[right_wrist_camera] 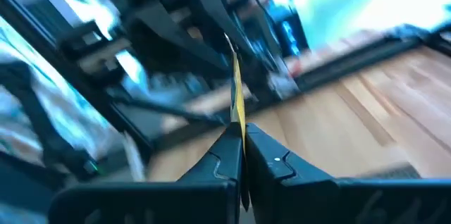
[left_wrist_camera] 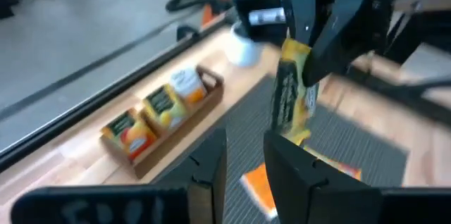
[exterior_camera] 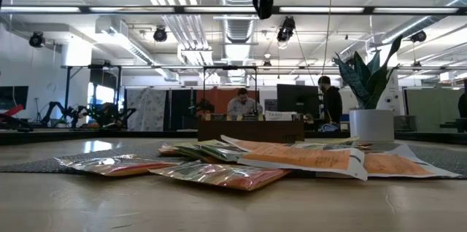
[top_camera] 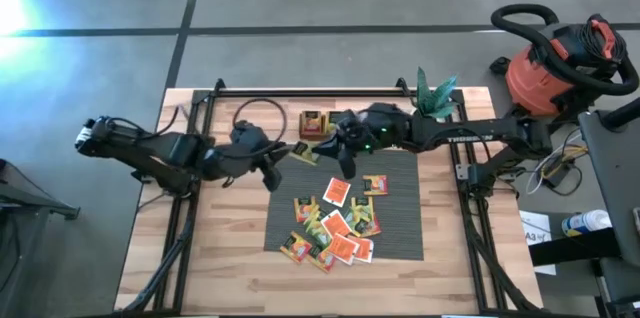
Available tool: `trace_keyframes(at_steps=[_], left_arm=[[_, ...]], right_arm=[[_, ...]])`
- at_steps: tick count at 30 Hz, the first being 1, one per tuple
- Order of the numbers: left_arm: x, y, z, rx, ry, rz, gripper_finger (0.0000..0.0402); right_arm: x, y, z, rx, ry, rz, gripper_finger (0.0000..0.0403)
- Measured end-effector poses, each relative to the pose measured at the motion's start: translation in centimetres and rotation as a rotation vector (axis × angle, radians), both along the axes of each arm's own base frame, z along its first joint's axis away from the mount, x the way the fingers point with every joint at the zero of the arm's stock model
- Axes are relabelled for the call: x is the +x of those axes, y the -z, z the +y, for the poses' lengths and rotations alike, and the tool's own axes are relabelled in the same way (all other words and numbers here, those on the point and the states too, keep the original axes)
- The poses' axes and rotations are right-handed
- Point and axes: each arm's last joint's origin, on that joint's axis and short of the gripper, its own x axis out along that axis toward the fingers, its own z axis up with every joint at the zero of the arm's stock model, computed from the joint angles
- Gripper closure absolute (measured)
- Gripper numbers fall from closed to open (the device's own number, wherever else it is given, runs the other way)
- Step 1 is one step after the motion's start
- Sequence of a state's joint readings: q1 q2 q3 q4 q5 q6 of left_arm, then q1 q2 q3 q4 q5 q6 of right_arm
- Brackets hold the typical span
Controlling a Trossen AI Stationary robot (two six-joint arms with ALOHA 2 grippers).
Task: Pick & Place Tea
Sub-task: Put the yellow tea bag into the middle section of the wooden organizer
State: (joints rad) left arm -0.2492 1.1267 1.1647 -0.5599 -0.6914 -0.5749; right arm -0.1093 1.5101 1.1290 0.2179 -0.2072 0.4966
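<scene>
Several orange, yellow and green tea sachets [top_camera: 335, 226] lie in a loose, overlapping pile on the grey ribbed mat [top_camera: 400, 213]. One yellow sachet [top_camera: 304, 152] is up in the air above the mat's far left corner, with my right gripper [top_camera: 326, 148] shut on it. My left gripper [top_camera: 275, 164] hovers just left of that sachet; its fingers stand open [left_wrist_camera: 245, 175] with nothing between them. The wooden tray [left_wrist_camera: 190, 122] at the far edge holds a few sachets standing upright in it. My right gripper pinches one edge of the yellow sachet [right_wrist_camera: 237, 111] between its two fingers. The fingers come nearly level from the table's right side. The sachet stands edge-on, reaches out past the fingertips toward my left gripper, and is lifted clear of the mat.
A potted plant [top_camera: 436, 93] stands at the table's far right corner. A black frame rail [top_camera: 310, 91] runs along the far edge. A red shop vacuum [top_camera: 555, 58] sits on the floor beyond the table. People [exterior_camera: 244, 104] sit far behind in the room.
</scene>
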Motion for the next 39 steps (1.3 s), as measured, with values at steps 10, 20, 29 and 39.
trace_keyframes(at_steps=[10,20,29,39], left_arm=[[0.1,2.5,-0.3,0.045,0.002,-0.413,0.0312],[-1.3,4.7,0.9,-0.028,-0.130,-0.705,0.0312],[0.5,5.8,2.7,-0.179,0.014,-0.824,0.0312],[1.6,5.5,3.4,-0.262,0.028,-0.883,0.0312]], right_arm=[[-1.5,2.4,-0.3,0.161,0.171,-0.221,0.0394],[-3.6,1.0,-0.4,0.201,0.262,-0.358,0.0394],[-2.6,0.7,-0.7,0.282,0.237,-0.303,0.0394],[-2.6,0.3,-0.6,0.286,0.240,-0.322,0.0394]])
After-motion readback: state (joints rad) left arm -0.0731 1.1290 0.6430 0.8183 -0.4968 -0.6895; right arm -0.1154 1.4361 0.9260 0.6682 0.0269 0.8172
